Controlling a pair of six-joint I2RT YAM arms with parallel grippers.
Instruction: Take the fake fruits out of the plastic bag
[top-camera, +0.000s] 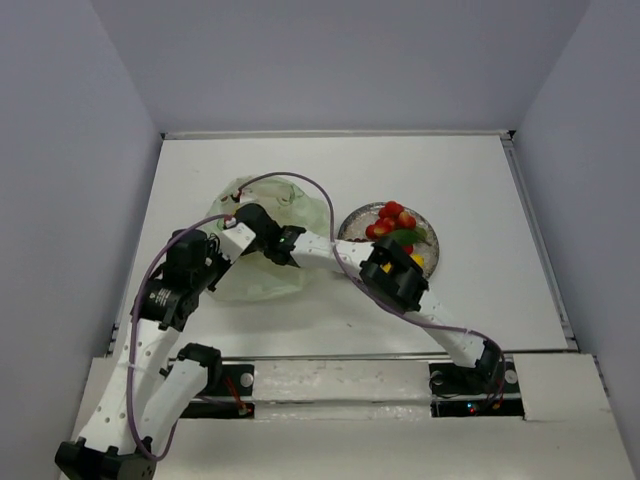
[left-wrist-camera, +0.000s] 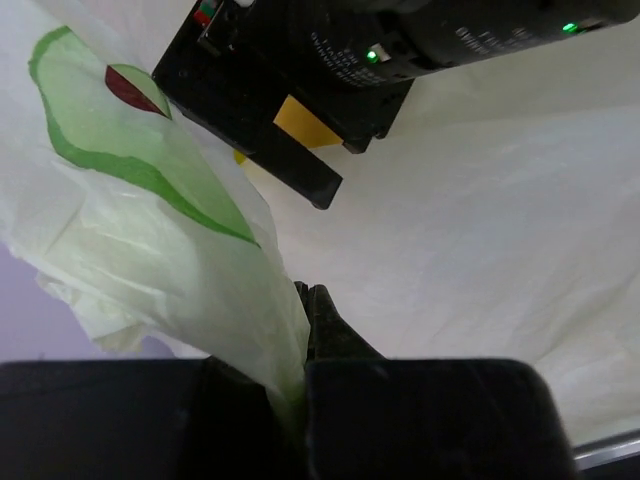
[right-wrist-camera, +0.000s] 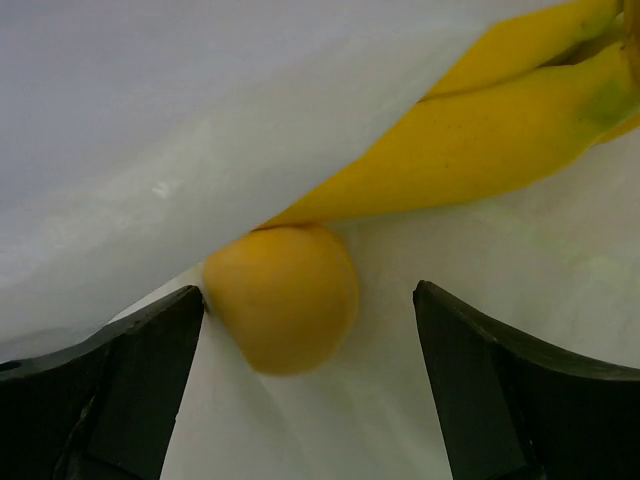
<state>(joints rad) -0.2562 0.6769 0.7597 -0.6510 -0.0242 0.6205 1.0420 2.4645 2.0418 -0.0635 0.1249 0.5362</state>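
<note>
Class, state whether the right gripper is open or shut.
Open: on the right gripper, the fingers stand wide apart, a yellow fruit between them.

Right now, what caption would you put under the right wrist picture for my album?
Open fingers flank a round yellow fruit, a banana behind it, under the bag.

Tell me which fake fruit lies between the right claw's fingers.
The round orange-yellow fruit, between the fingers of the open right claw. The bananas lie beyond it, half under the bag; the red fruits sit on the plate.
</note>
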